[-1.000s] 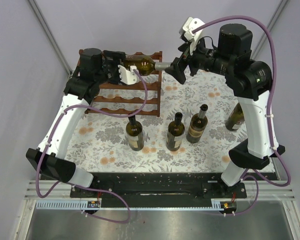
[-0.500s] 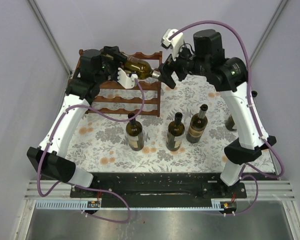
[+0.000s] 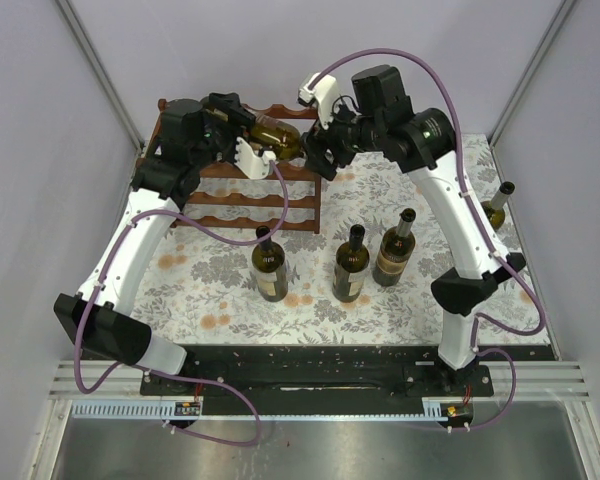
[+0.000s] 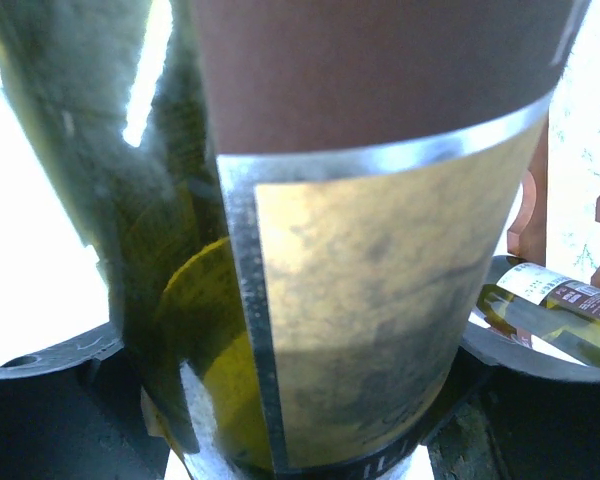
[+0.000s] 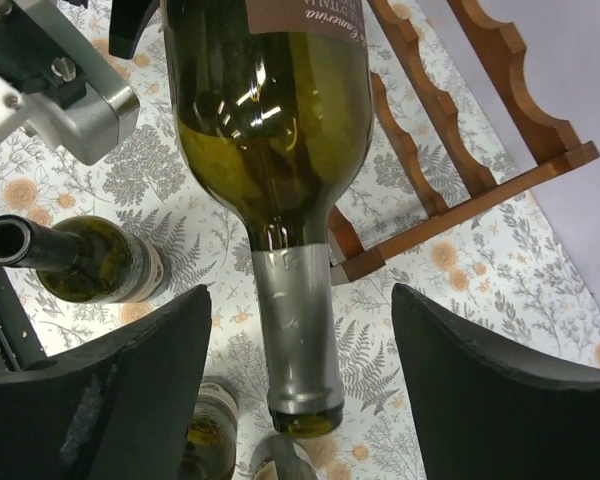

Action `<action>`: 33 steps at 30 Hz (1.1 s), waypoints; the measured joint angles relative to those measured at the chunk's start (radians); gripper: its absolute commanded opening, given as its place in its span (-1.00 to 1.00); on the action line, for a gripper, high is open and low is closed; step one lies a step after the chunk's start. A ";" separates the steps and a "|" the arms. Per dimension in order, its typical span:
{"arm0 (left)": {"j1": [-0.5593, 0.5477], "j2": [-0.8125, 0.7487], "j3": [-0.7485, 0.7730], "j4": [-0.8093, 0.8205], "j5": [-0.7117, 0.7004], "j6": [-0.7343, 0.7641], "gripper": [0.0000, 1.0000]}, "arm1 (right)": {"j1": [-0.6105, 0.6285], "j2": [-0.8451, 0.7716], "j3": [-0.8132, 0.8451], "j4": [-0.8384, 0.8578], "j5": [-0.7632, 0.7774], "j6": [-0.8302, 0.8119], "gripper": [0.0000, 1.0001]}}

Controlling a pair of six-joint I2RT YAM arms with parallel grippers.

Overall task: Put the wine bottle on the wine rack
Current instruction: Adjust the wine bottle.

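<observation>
I count five bottles and one wine rack (image 3: 220,197). Four stand upright on the desk (image 3: 430,290): three bottles (image 3: 351,268) in a row in front of the rack and a fourth bottle (image 3: 494,208) far right. The wine bottle (image 3: 280,138) lies on its side over the rack's top tier, my left pincer (image 3: 248,135) clamped round its body. I cannot tell whether it touches the rails. My right pincer (image 3: 320,152) straddles its neck, fingers (image 5: 130,390) spread clear of the glass.

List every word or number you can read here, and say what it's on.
Nothing reads reliably.
Brown label on the held wine bottle: pale script, cut off, too small to read.
Its gold label: blurred, nothing readable.
Labels on the standing bottles: too small.
</observation>
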 measured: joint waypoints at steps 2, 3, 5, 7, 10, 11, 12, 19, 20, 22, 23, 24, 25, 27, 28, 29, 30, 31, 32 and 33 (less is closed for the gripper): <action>0.000 0.000 0.000 -0.005 0.002 0.006 -1.00 | 0.005 0.014 0.003 -0.003 0.000 0.000 0.50; 0.000 0.000 0.000 -0.007 0.002 0.007 -1.00 | 0.008 0.021 0.003 -0.008 0.000 0.000 0.47; 0.000 0.000 0.000 -0.011 0.004 0.011 -1.00 | 0.012 0.031 0.003 -0.017 0.000 0.000 0.40; 0.000 0.000 0.000 -0.011 0.004 0.016 -1.00 | 0.016 0.040 0.003 -0.022 0.000 0.000 0.34; 0.000 0.000 -0.001 -0.011 0.004 0.019 -1.00 | 0.019 0.052 0.003 -0.031 0.000 -0.003 0.27; 0.000 0.000 -0.001 -0.013 0.004 0.021 -1.00 | 0.020 0.055 0.003 -0.035 0.000 -0.003 0.24; 0.000 0.000 -0.001 -0.014 0.004 0.023 -1.00 | 0.021 0.058 0.003 -0.038 0.000 -0.005 0.18; 0.000 0.000 -0.001 -0.017 0.006 0.033 -1.00 | 0.023 0.071 0.019 -0.043 -0.001 -0.014 -0.38; 0.000 0.000 -0.001 -0.018 0.006 0.035 -1.00 | 0.024 0.072 0.023 -0.048 -0.003 -0.017 -0.56; 0.000 0.000 -0.002 -0.018 0.008 0.036 -1.00 | 0.027 0.079 0.040 -0.062 -0.008 -0.020 -0.88; 0.000 -0.002 -0.003 -0.018 0.008 0.036 -1.00 | 0.029 0.083 0.050 -0.069 -0.009 -0.019 -0.98; 0.000 -0.002 -0.006 -0.018 0.008 0.036 -1.00 | 0.029 0.088 0.057 -0.074 -0.008 -0.019 -1.00; 0.000 -0.003 -0.006 -0.018 0.009 0.036 -1.00 | 0.030 0.090 0.060 -0.076 -0.008 -0.019 -1.00; 0.000 -0.003 -0.011 -0.018 0.009 0.036 -1.00 | 0.031 0.092 0.062 -0.081 -0.008 -0.019 -1.00; 0.000 -0.004 -0.014 -0.018 0.010 0.034 -1.00 | 0.031 0.092 0.062 -0.087 -0.009 -0.018 -1.00; 0.000 -0.004 -0.016 -0.018 0.010 0.033 -1.00 | 0.031 0.092 0.062 -0.090 -0.008 -0.018 -1.00; 0.000 -0.004 -0.017 -0.019 0.011 0.032 -1.00 | 0.031 0.092 0.062 -0.095 -0.009 -0.018 -1.00; 0.000 -0.004 -0.017 -0.020 0.011 0.032 -1.00 | 0.031 0.092 0.062 -0.097 -0.009 -0.018 -1.00; 0.000 -0.004 -0.017 -0.021 0.011 0.033 -1.00 | 0.031 0.092 0.062 -0.098 -0.010 -0.018 -1.00; 0.000 -0.004 -0.017 -0.022 0.011 0.033 -1.00 | 0.031 0.092 0.062 -0.098 -0.012 -0.017 -1.00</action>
